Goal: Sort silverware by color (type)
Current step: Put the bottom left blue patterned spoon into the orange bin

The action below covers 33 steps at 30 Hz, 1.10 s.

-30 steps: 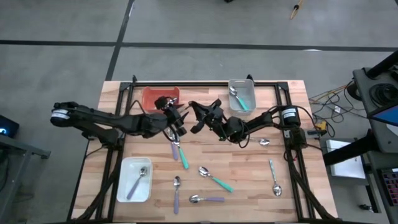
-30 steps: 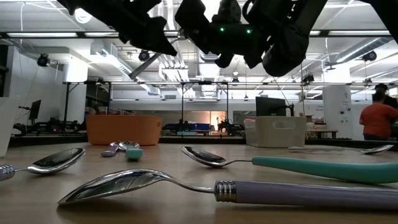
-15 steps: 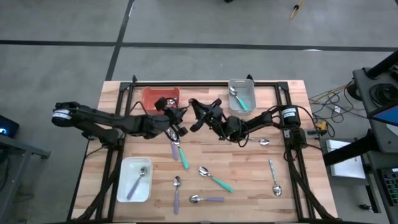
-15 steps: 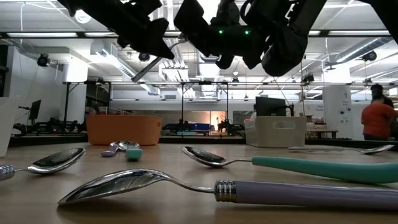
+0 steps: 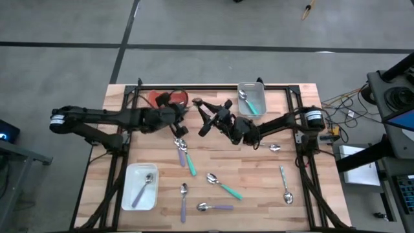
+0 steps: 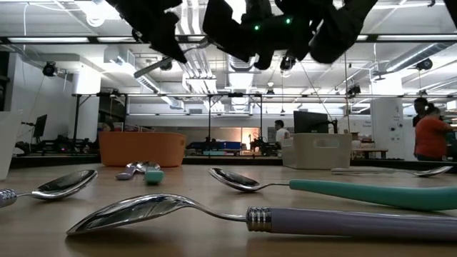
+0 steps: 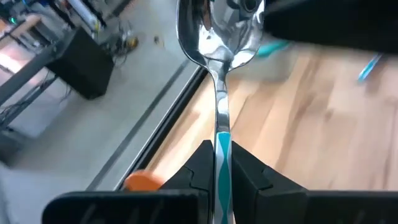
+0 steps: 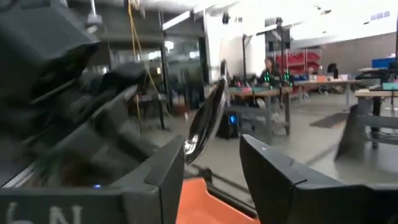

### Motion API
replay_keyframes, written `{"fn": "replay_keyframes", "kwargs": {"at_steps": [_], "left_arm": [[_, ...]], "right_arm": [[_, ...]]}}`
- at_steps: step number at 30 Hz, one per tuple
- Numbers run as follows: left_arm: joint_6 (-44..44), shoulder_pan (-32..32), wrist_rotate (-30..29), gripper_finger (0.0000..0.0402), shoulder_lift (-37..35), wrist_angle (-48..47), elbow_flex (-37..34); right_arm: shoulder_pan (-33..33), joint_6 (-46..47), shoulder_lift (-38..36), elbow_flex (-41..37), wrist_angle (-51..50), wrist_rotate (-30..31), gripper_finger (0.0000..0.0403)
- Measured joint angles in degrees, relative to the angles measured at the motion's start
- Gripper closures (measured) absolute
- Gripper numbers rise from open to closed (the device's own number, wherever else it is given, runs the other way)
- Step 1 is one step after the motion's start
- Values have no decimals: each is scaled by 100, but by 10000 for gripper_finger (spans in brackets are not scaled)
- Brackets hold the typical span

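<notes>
Above the table's far middle, my left gripper (image 5: 180, 111) is shut on a teal-handled spoon (image 7: 217, 37). Its shiny bowl sticks out ahead of the fingers. My right gripper (image 5: 202, 116) faces it from the right and stands open (image 8: 208, 174). The spoon's bowl (image 8: 204, 121) shows just beyond the gap between the right fingers, touching neither. More spoons lie flat on the wood: a lavender and a teal one (image 5: 185, 154) side by side, a teal one (image 5: 224, 185), two lavender ones (image 5: 183, 199) (image 5: 216, 207) and a pale blue one (image 5: 284, 184). My left gripper pinches the spoon's teal handle (image 7: 222, 149) between its two fingers. The handle lies along the fingers, which reach in from the table's left, slanting a little downward. The spoon is lifted clear of the table, with neck and bowl pointing away toward my right gripper.
An orange tray (image 5: 158, 98) sits at the far edge, partly under my left gripper. A grey bin (image 5: 253, 102) at the far right holds a spoon. A white tray (image 5: 132, 188) at the near left holds another. A small spoon (image 5: 275, 147) lies under the right arm.
My left gripper has shut on the spoon's handle but has barely moved. My right gripper has opened, let go of the spoon and tipped upward.
</notes>
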Motion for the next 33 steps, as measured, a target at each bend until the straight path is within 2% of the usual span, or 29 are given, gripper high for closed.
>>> {"fn": "replay_keyframes", "kwargs": {"at_steps": [4,10,14,17,22,33], "left_arm": [[410,642,445,392,-166,-702,131],[1220,1987,2045,392,-141,-1534,109],[2214,2912,2586,392,123,-2044,107],[2762,3503,2834,392,432,-2167,132],[3145,4112,2859,392,1069,-2382,410],[3279,4296,2965,392,2327,-3461,1344]], "right_arm": [[0,90,-582,-79,-1321,35,240],[0,302,-1691,-107,-3977,-95,235],[0,512,-2251,-107,-5244,-89,234],[-3,415,-2490,-107,-5678,-89,234],[-119,20,-2621,-107,-6014,-90,234],[-636,-940,-2461,-162,-6768,-165,234]]}}
